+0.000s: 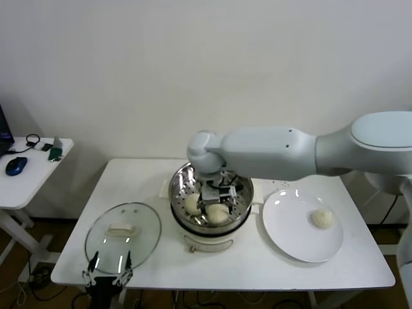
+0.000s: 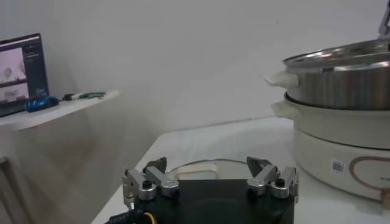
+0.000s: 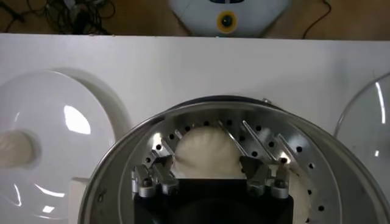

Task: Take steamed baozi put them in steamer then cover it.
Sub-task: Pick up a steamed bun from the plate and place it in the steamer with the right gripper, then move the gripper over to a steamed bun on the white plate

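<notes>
The steamer (image 1: 239, 215) stands mid-table on its white base (image 1: 207, 243). My right gripper (image 1: 217, 195) is down inside it, open, with one baozi (image 3: 204, 151) between its fingers on the perforated floor (image 3: 268, 137). Two baozi (image 1: 192, 203) (image 1: 218, 214) show in the pot in the head view. One more baozi (image 1: 322, 219) lies on the white plate (image 1: 293, 232). The cover (image 1: 145, 226) lies flat on the table, left of the steamer, handle (image 1: 123, 228) up. My left gripper (image 1: 108, 271) is open and empty at the table's front edge, just before the cover's handle (image 2: 198, 169).
A side table (image 1: 29, 177) with a mouse and small items stands at the far left; a laptop (image 2: 21, 70) shows there in the left wrist view. The steamer (image 2: 341, 85) rises to one side of my left gripper (image 2: 210, 176). The plate (image 3: 55, 140) lies beside the steamer.
</notes>
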